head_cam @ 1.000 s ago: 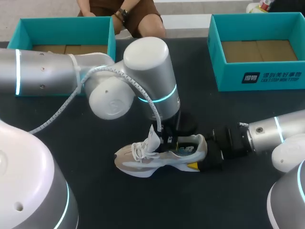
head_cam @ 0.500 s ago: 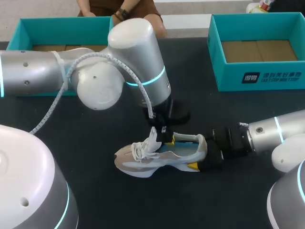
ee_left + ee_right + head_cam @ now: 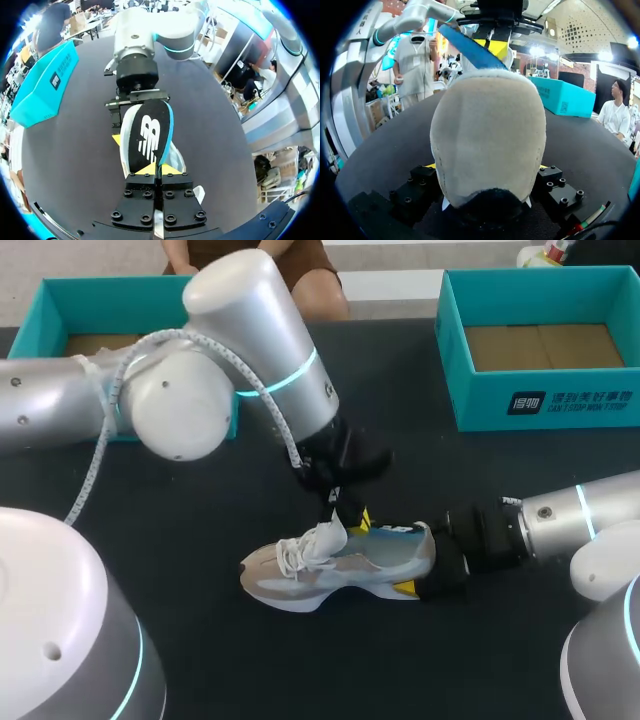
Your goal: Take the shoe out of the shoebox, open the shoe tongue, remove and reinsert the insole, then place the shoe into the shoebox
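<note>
I work over one table (image 3: 200,510) with a flat, matte black top. In the head view its far edge runs straight across. The light on it is even and soft.

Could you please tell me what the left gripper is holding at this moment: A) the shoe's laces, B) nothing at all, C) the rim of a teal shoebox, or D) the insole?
D: in the left wrist view the left gripper is shut on the end of the black insole, which rises out of the shoe that the right gripper holds by the heel.
</note>
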Tool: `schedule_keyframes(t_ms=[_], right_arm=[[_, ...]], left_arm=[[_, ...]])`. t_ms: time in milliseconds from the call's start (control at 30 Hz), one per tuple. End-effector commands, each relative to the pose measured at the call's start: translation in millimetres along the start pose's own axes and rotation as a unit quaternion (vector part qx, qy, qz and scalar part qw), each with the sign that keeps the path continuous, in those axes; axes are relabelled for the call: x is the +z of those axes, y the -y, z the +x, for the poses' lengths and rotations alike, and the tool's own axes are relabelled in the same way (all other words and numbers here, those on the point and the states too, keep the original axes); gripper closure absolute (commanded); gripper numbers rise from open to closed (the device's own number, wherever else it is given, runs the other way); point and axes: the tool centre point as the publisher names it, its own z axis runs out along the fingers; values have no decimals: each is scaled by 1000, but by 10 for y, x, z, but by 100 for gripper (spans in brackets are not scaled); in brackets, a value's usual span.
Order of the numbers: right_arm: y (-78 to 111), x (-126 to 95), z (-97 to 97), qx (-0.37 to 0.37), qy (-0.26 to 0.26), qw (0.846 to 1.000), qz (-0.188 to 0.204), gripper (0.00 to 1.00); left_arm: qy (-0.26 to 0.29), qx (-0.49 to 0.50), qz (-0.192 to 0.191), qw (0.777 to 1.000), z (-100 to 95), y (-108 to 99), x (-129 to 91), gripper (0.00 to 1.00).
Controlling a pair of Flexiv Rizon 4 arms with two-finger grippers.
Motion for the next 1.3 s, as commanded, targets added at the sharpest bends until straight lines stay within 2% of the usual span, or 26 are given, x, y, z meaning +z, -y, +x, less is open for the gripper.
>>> schedule_keyframes(t_ms=[33,267,500,767,800,867,967,1300], right_arm=[[23,34,2,0,0,1000,3,100],[23,34,2,0,0,1000,3,100],[23,34,2,0,0,1000,3,100],[23,34,2,0,0,1000,3,100],[23,34,2,0,0,1000,3,100],[23,34,2,0,0,1000,3,100],[23,34,2,0,0,1000,3,100],[23,34,2,0,0,1000,3,100]], left_arm=[[6,-1,16,1000,51,-34,-118,100],[0,-13,37,999,15,101,-78,100],[-23,-4,51,998,58,249,69,100],[-34,-11,46,998,32,245,194,99],[-34,-11,46,998,35,238,196,88],[-34,-11,45,998,47,229,191,73],[-31,-5,48,998,73,233,163,57],[1,32,42,999,177,252,170,50]])
